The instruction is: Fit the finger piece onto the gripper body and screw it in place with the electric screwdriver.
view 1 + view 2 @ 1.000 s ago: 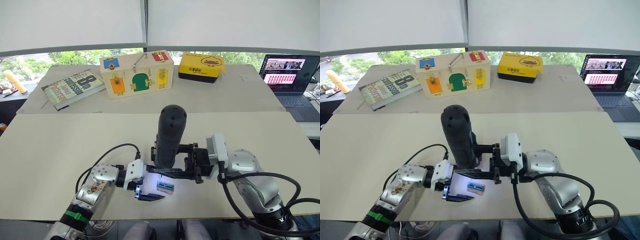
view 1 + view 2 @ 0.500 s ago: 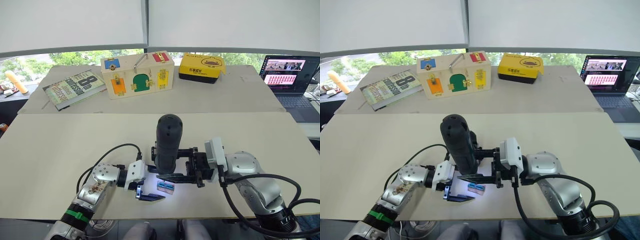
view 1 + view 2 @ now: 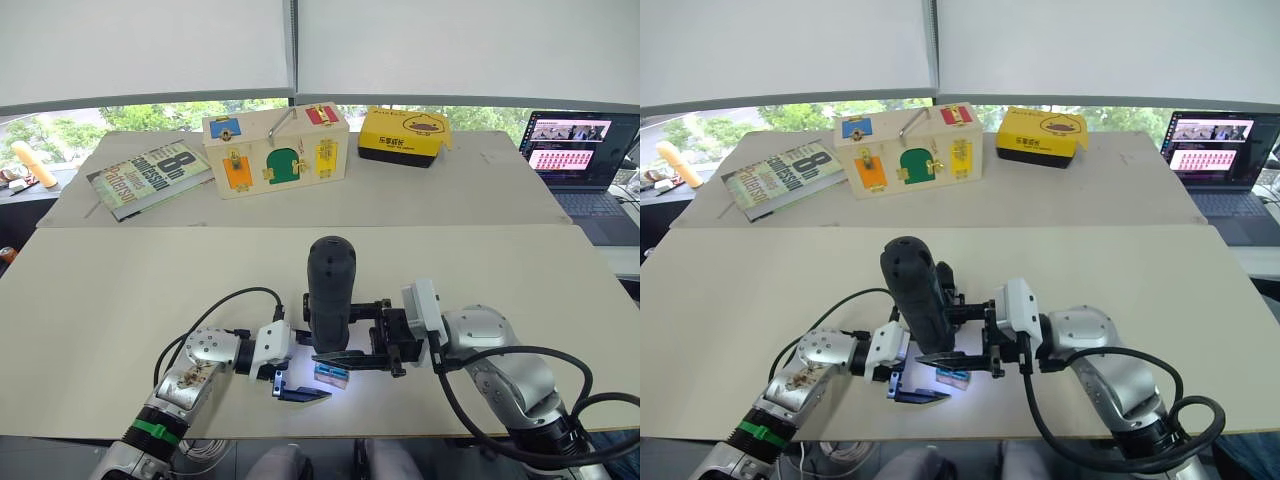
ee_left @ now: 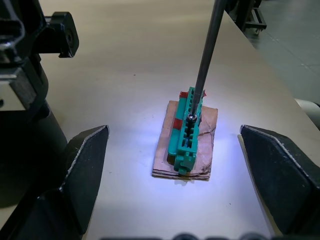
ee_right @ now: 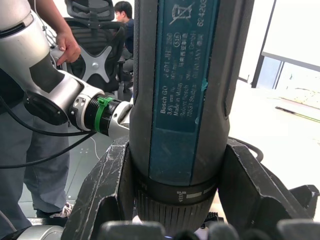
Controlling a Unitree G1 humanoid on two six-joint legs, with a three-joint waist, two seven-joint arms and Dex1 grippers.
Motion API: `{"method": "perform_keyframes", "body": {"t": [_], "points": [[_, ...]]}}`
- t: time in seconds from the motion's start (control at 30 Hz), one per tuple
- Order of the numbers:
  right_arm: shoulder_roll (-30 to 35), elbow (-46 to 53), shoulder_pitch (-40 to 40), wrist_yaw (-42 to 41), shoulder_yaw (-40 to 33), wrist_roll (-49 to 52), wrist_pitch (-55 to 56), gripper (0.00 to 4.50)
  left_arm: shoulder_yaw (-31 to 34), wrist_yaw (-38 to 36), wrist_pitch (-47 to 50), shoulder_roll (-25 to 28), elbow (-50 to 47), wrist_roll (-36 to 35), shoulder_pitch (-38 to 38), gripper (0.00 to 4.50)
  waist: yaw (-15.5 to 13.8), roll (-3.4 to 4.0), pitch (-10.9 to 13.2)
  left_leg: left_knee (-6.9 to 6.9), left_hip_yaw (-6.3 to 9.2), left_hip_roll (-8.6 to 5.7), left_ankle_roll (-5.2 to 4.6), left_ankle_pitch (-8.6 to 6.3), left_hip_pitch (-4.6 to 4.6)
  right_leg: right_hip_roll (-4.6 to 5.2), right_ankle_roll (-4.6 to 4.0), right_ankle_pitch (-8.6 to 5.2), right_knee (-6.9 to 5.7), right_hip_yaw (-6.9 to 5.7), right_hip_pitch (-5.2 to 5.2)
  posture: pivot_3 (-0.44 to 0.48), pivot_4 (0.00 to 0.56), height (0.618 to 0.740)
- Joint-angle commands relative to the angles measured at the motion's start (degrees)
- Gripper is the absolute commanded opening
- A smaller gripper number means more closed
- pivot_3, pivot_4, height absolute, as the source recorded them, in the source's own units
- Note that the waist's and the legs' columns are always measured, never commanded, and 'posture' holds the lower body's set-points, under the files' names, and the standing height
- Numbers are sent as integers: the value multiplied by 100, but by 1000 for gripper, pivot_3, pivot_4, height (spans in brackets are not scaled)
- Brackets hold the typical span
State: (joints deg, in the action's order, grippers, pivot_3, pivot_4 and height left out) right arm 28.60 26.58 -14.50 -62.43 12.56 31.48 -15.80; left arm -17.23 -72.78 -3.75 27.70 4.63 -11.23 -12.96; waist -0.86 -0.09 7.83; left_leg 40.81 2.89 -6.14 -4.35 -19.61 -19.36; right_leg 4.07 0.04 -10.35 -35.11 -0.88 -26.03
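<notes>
Your right gripper (image 3: 975,345) is clamped on the electric screwdriver (image 3: 330,290), which stands almost upright near the front edge of the table (image 3: 120,290). Compared with a second ago, the tool sits lower, and its thin bit (image 4: 207,45) now touches a screw held in the small green block (image 4: 187,132), lit by the tool's light. This suggests you are picking up a screw, so the fastening itself is not started. Your left gripper (image 4: 175,170) rests on the table with its fingers spread wide, one on each side of the block, holding nothing. I cannot make out the finger piece or the gripper body with certainty
</notes>
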Motion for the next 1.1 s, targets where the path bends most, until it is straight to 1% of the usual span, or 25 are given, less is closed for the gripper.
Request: {"method": "perform_keyframes", "body": {"t": [0.03, 1.1], "points": [[-18, 157, -31, -26, -77, 49, 173, 1912, -148, 40, 45, -38, 119, 73, 68, 4439, 0, 0, 0, 0, 0, 0, 0, 0, 0, 0, 0, 0, 0, 0, 0, 0, 150, 740], [23, 53, 27, -108, -33, -117, 149, 1912, -146, 45, 88, 3, 69, 62, 113, 4439, 0, 0, 0, 0, -1, 0, 0, 0, 1, 0, 0, 0, 0, 1, 1, 0, 150, 740]]}}
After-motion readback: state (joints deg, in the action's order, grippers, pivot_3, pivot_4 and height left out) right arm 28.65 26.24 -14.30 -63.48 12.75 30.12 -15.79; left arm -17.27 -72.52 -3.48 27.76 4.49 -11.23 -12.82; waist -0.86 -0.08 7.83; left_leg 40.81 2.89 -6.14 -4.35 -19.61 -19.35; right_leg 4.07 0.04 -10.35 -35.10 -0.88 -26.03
